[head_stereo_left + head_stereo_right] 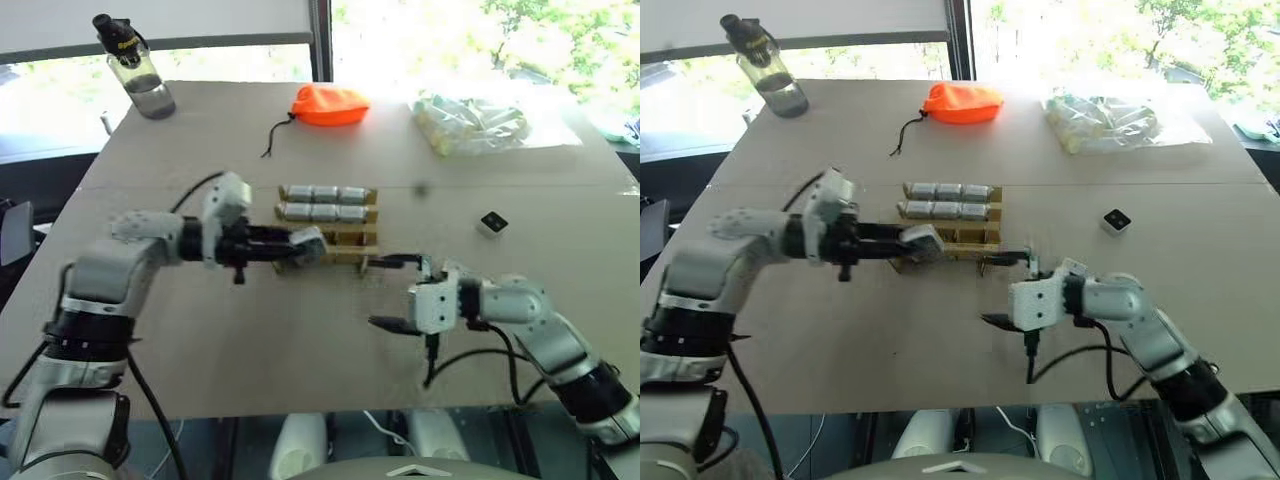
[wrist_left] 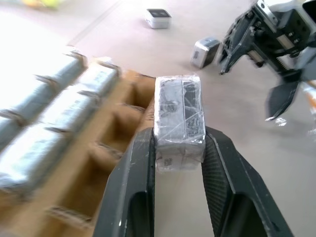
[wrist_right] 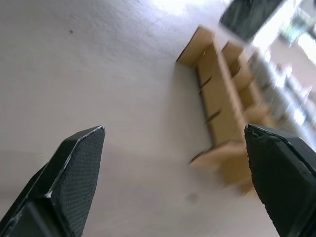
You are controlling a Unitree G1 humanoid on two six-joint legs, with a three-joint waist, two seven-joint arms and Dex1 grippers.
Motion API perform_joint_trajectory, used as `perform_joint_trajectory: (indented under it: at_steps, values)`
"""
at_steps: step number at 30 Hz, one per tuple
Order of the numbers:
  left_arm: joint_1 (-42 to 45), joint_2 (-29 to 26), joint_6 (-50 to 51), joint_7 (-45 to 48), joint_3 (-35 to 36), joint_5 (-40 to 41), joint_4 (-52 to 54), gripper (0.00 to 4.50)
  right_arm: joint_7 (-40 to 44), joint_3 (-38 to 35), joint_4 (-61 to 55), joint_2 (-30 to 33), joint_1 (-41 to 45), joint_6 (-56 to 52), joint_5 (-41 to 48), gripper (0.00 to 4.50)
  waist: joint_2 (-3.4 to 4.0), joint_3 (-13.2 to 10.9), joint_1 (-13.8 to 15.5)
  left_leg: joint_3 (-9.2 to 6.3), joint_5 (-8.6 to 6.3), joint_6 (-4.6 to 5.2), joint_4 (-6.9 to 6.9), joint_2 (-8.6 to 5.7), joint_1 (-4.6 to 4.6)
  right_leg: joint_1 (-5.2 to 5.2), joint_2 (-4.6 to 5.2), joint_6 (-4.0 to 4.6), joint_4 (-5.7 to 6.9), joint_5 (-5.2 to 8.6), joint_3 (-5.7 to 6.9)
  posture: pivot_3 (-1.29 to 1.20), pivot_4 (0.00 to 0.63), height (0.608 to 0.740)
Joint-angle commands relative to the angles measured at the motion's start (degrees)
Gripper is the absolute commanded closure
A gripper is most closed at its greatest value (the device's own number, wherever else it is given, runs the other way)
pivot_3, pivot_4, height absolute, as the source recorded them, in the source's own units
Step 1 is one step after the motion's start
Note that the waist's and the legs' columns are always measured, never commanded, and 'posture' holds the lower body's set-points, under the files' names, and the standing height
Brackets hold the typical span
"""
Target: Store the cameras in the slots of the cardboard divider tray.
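The cardboard divider tray (image 1: 366, 238) sits mid-table. Its two far rows each hold three silver-grey cameras (image 1: 323, 195), and its near slots (image 2: 106, 148) are bare. My left gripper (image 1: 308, 246) is shut on a wrapped silver-grey camera (image 2: 178, 116), held just above the tray's near left corner. To the right of the tray, my right gripper (image 1: 392, 293) hangs open above the table with nothing between its fingers, pointing toward the tray (image 3: 219, 103). One loose camera (image 2: 205, 52) lies on the table beside the right gripper. A white camera (image 1: 492, 223) with a dark face lies farther right.
At the back of the table are a water bottle (image 1: 140, 70) on the left, an orange drawstring pouch (image 1: 328, 104) in the middle and a clear bag of pale items (image 1: 468, 125) on the right. The table's near edge runs just below both arms.
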State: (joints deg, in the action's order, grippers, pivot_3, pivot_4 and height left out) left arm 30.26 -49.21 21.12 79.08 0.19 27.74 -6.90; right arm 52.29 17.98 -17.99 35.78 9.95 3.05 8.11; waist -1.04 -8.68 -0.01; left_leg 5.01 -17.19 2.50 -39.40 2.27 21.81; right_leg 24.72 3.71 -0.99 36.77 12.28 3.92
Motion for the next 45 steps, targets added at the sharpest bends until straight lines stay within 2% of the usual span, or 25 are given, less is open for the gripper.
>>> perform_joint_trajectory:
  at_steps: [1, 7, 10, 13, 17, 24, 31, 37, 45]
  values:
    - [3.4, 1.4, -10.5, 5.1, 1.6, -1.6, -8.0, 3.77, -0.5, -5.8, -8.0, 1.2, -3.2, -8.5, 9.6, 0.03, -0.05, 0.0, 0.1, 0.01, 0.0, 0.0, -0.03, 0.0, -0.02, -0.01, -0.04, 0.0, -0.01, 0.0, 0.0, 0.0, 0.15, 0.74]
    - [11.3, 4.0, -22.7, 13.1, -1.6, -5.7, -24.2, 3.77, -1.6, -11.8, -13.6, 2.4, -8.3, -20.4, 20.6, 0.03, -0.14, 0.1, 0.9, 0.0, 0.0, 0.02, -0.06, -0.02, 0.0, -0.03, -0.09, 0.0, 0.01, 0.0, 0.04, 0.0, 0.15, 0.74]
    - [14.3, 3.0, -29.5, 13.4, -7.8, -4.4, -30.4, 3.77, -2.4, -14.0, -15.3, 2.8, -10.2, -24.9, 24.6, 0.03, -0.18, 0.1, 0.9, -0.02, -0.01, 0.04, -0.07, -0.04, 0.05, -0.03, -0.09, 0.0, -0.02, -0.01, 0.05, 0.0, 0.15, 0.74]
    - [18.7, 2.6, -33.4, 13.4, -14.8, -3.7, -37.6, 3.77, -3.0, -14.4, -15.9, 2.8, -11.3, -25.3, 23.8, 0.03, -0.21, 0.0, 0.9, -0.03, -0.06, 0.11, -0.07, -0.06, 0.09, -0.02, -0.07, -0.01, -0.05, -0.01, 0.05, 0.0, 0.15, 0.74]
    - [25.7, 5.1, -42.5, 13.4, -19.3, -6.1, -47.7, 3.77, -5.0, -14.3, -17.2, 1.5, -11.8, -26.1, 23.9, 0.03, -0.34, 0.0, 0.9, -0.07, -0.09, 0.17, -0.1, -0.07, 0.14, 0.0, -0.07, -0.02, -0.05, -0.01, 0.1, 0.0, 0.15, 0.74]
    - [34.0, 7.6, -46.3, 13.4, -19.4, -8.2, -58.4, 3.77, -6.8, -15.3, -18.9, 1.1, -14.2, -26.3, 23.4, 0.03, -0.4, 0.0, 0.8, -0.14, -0.19, 0.35, -0.22, -0.08, 0.2, -0.02, -0.06, -0.03, -0.05, -0.02, 0.16, 0.0, 0.15, 0.74]
    - [34.0, 6.9, -45.7, 13.4, -23.2, -8.9, -59.9, 3.77, -7.4, -15.7, -19.6, 0.9, -15.2, -26.2, 23.8, 0.03, -0.41, 0.0, 0.7, -0.15, -0.16, 0.29, -0.19, -0.06, 0.18, -0.01, -0.07, -0.03, -0.04, -0.01, 0.18, 0.0, 0.15, 0.74]
    - [32.6, 4.9, -46.4, 13.4, -27.4, -7.9, -59.4, 3.77, -8.4, -19.5, -19.4, 0.6, -16.9, -26.0, 25.6, 0.03, -0.43, 0.0, 0.8, -0.11, -0.23, 0.41, -0.21, -0.08, 0.16, -0.02, -0.04, -0.04, -0.03, -0.01, 0.11, 0.0, 0.15, 0.74]
    - [32.2, 5.1, -47.5, 13.4, -27.9, -7.7, -60.6, 3.77, -9.0, -21.4, -20.7, -0.9, -17.8, -25.2, 27.1, 0.03, -0.49, -0.1, 0.7, -0.12, -0.2, 0.35, -0.21, -0.05, 0.17, -0.01, -0.07, -0.03, -0.02, -0.01, 0.13, 0.0, 0.15, 0.74]
